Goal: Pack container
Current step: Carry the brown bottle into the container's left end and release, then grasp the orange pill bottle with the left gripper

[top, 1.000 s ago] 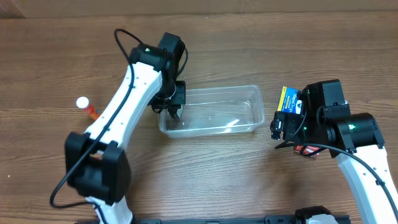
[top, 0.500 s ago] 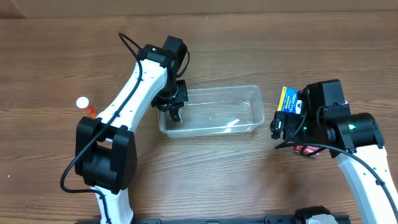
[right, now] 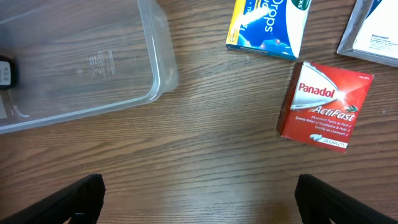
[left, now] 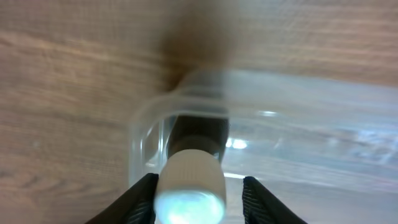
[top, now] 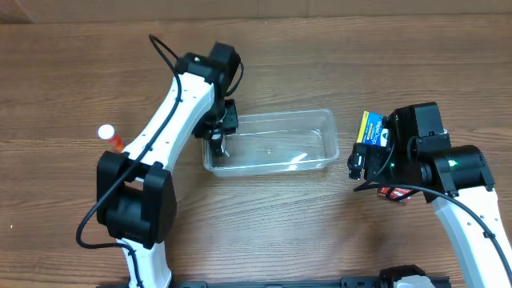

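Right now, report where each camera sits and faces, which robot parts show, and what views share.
Overhead: above the table, facing straight down; left arm, right arm and container show.
Left wrist: on the left arm, facing down at the container's corner; left tool fingers flank a white-capped bottle.
Right wrist: on the right arm, facing down at the Panadol box; right tool fingertips show, wide apart.
Shared: all three see the container.

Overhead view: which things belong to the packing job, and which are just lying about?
Job: tub; dark bottle in left claw.
Lying about, perhaps packed later: blue-yellow box; red box; white box; orange bottle.
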Robot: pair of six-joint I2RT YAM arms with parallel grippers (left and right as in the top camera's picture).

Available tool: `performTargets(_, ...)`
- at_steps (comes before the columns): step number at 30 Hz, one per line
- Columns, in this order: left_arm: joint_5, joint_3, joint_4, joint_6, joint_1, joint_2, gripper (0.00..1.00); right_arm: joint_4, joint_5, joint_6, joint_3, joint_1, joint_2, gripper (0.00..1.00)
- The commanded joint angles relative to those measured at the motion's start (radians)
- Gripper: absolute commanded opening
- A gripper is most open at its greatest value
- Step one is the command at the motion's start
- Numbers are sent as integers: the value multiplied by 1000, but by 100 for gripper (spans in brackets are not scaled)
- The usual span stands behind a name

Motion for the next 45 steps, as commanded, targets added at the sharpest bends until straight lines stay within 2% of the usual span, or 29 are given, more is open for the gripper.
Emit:
performTargets(1, -19, 125, -11, 66, 10, -86, 59, 2, 9, -2, 26, -5, -3, 100)
performTargets(2, -47, 156, -31, 71, 11, -145, 100, 1, 9, -2, 26, -5, -3, 100)
performTargets(5, -105, 165, -57, 43, 58, -270, 100, 1, 9, -2, 26, -5, -3, 100)
performTargets(8, -105, 165, -116, 6, 268, -395, 100, 2, 9, -2, 26, -5, -3, 100)
performTargets(11, -92, 145, -150, 14, 491, -402, 100, 2, 9, -2, 26, -5, -3, 100)
performTargets(14, -56, 92, -137, 74, 607, -368, 100, 2, 9, -2, 26, -5, -3, 100)
performTargets(16, -56, 65, -137, 119, 624, -304, 100, 2, 9, -2, 26, -5, -3, 100)
performTargets(25, -41, 60, -128, 164, 626, 17, 100, -2, 9, -2, 26, -5, -3, 100)
performTargets(27, -39, 60, -108, 204, 626, 35, 95, -2, 9, -2, 26, -5, -3, 100)
performTargets(28, -39, 60, -98, 216, 626, 35, 89, -2, 9, -2, 26, -5, -3, 100)
performTargets(29, -39, 60, -89, 222, 626, 35, 81, -2, 9, -2, 26, -5, -3, 100)
performTargets(31, -38, 60, -86, 222, 626, 35, 57, -2, 9, -2, 26, -5, -3, 100)
performTargets(33, -38, 60, -87, 225, 626, 35, 45, -2, 9, -2, 26, -5, -3, 100)
performTargets(35, -38, 60, -95, 225, 626, 35, 41, -2, 9, -2, 26, -5, -3, 100)
performTargets(36, -38, 60, -104, 225, 626, 35, 29, -2, 9, -2, 26, -5, -3, 100)
performTargets(37, -38, 60, -108, 225, 626, 35, 25, -2, 9, -2, 26, -5, -3, 100)
performTargets(40, -37, 61, -145, 226, 625, 28, 13, -2, 9, -2, 26, -5, -3, 100)
performTargets(42, -14, 63, -167, 241, 615, -25, 10, 2, 9, -2, 26, -5, -3, 100)
performTargets(45, 87, 63, -171, 248, 551, -225, 10, 2, 9, -2, 26, -5, -3, 100)
